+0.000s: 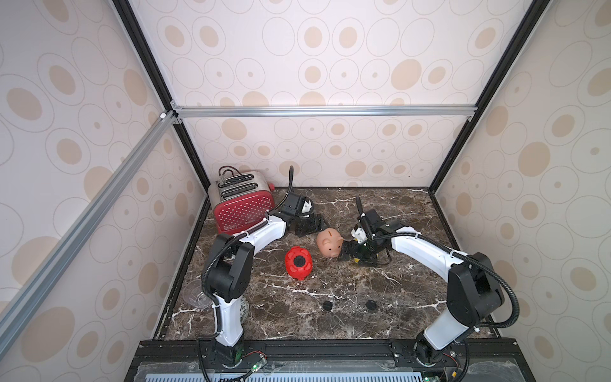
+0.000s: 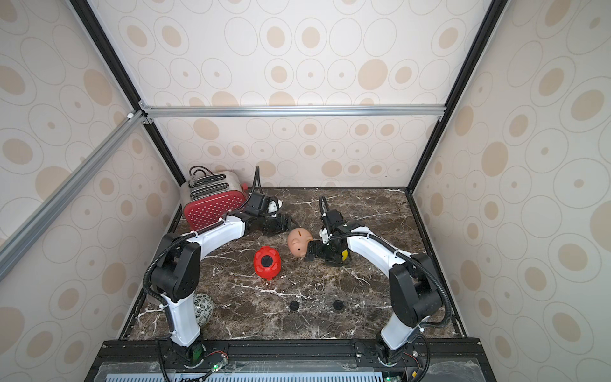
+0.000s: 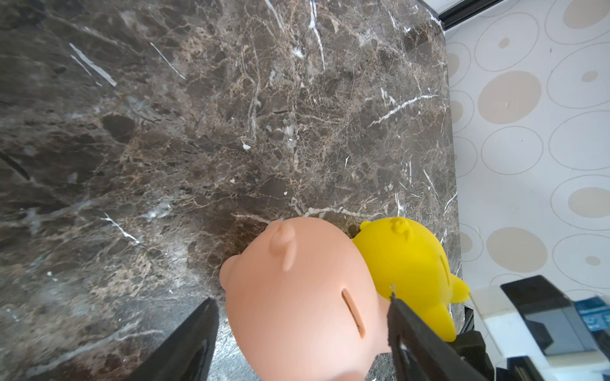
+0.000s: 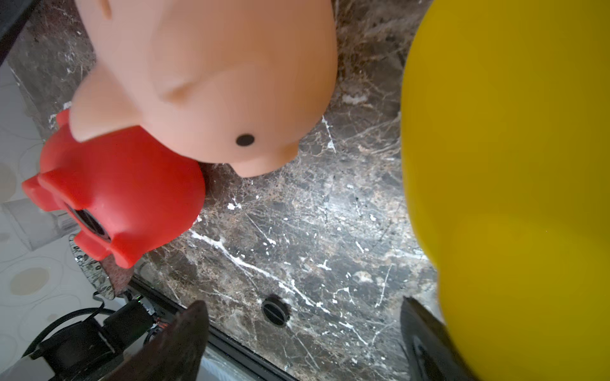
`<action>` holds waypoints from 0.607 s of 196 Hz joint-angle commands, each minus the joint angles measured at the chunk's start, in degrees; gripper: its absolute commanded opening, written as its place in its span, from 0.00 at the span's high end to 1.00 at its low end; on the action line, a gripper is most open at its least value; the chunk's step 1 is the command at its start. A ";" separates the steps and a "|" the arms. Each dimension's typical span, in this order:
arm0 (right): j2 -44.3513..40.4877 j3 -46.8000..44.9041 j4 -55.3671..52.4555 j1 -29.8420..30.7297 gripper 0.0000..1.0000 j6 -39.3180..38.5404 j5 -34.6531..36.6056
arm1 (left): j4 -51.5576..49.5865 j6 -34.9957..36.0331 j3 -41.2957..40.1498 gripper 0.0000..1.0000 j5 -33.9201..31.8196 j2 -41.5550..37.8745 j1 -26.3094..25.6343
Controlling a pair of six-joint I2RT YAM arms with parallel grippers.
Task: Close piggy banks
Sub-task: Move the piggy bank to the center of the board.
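step in hand, likely: reaching for the next pig to plug.
red pig [image 1: 299,263] lies belly-up on the surface [image 1: 396,291], its hole seemingly plugged; peach pig [image 1: 330,243] stands upright just behind it, with yellow pig [image 4: 511,165] beside, mostly hidden under the right arm [image 1: 420,246] from above. two plugs [image 1: 327,305] lie loose near the front. right claw [image 4: 303,303] gapes wide, holding nothing, yellow pig close by one finger [image 4: 425,330]. left claw [image 3: 302,298] stands open, peach pig just ahead, ungripped. next move, probably: grip a pig, turn its belly up, fetch a plug.
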 commanded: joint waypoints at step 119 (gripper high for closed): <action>12.42 10.64 2.26 -9.53 0.04 -4.12 3.16 | -0.68 1.15 -0.81 0.18 -0.34 -1.71 0.25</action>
